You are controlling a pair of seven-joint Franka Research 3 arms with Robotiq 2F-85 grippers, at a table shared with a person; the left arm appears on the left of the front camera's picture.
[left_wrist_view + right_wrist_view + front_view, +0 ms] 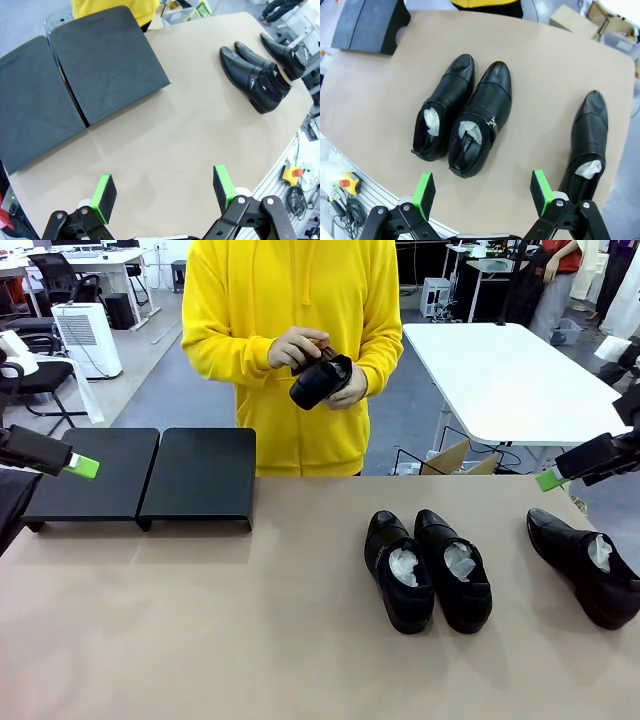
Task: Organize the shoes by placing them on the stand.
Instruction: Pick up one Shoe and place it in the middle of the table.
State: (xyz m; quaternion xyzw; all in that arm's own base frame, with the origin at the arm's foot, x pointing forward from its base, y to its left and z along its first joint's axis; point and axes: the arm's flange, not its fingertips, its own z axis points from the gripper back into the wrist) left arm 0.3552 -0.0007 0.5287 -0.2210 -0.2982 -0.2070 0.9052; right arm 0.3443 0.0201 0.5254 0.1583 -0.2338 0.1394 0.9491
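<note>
Two black glossy shoes (427, 568) stuffed with white paper lie side by side right of the table's middle, and a third shoe (587, 565) lies near the right edge. A person in a yellow hoodie holds another shoe (320, 382) in both hands above the far edge, with a brown brush against it. The black two-panel stand (145, 477) sits at the far left. My left gripper (82, 466) hovers open over the stand's left panel. My right gripper (552, 479) hangs open above the table's far right side. In the right wrist view the pair (465, 116) and the single shoe (586, 137) lie below the open fingers.
A white table (500, 370) stands behind on the right, with a cardboard box (460, 460) by it. The tan tabletop (250, 630) is bare at the front left and middle. An emergency stop button (291, 174) hangs off the table's near side.
</note>
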